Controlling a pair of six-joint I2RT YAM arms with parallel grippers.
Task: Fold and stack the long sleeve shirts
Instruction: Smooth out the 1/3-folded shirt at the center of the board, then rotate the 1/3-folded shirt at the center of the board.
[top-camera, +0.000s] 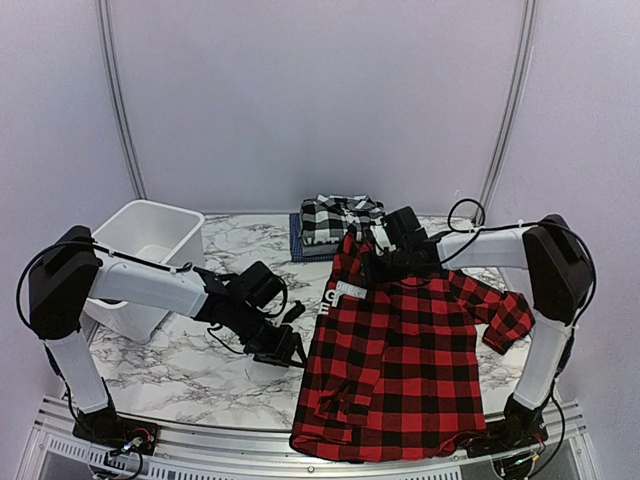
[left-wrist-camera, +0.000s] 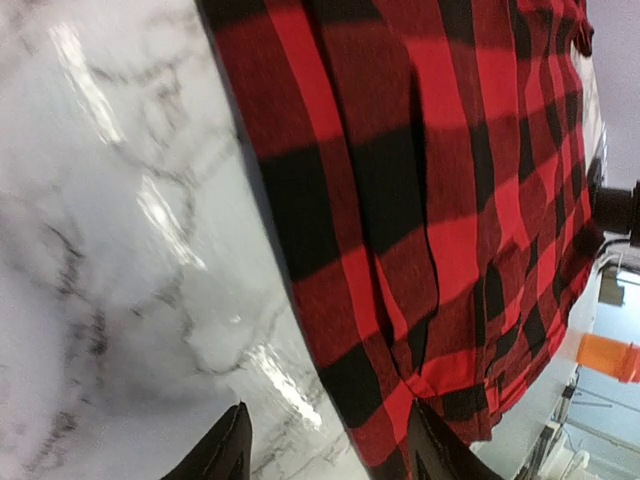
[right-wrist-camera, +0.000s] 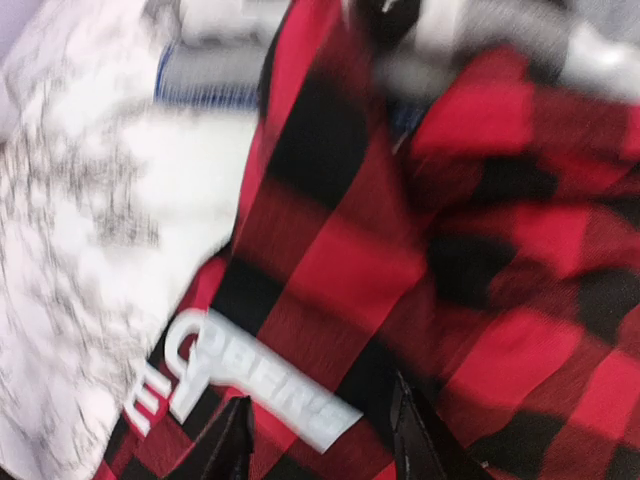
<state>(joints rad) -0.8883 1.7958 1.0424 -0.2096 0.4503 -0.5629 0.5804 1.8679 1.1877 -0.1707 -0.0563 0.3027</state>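
Three shirts: red-and-black check shirt (top-camera: 400, 370) spread on table (top-camera: 200, 370), hem over near edge; black-and-white plaid shirt (top-camera: 335, 218) folded over blue one at rear.
Left gripper (left-wrist-camera: 328, 428): jaws apart, empty, at shirt's left edge.
Right gripper (right-wrist-camera: 320, 432): jaws parted over collar.
Risk: uneven pull, likely dragging hem off table.

Top view looks down; close wrist views share red-checked shirt (top-camera: 400, 370).

R wrist view is smeared by blur: white lettering (right-wrist-camera: 200, 350) on red-black shirt (right-wrist-camera: 340, 280) cannot be read. In L wrist view left gripper (left-wrist-camera: 330, 450) is cropped by btm edge, tips only. At back, blue shirt (top-camera: 297, 247) is mostly covered by plaid shirt (top-camera: 335, 215).
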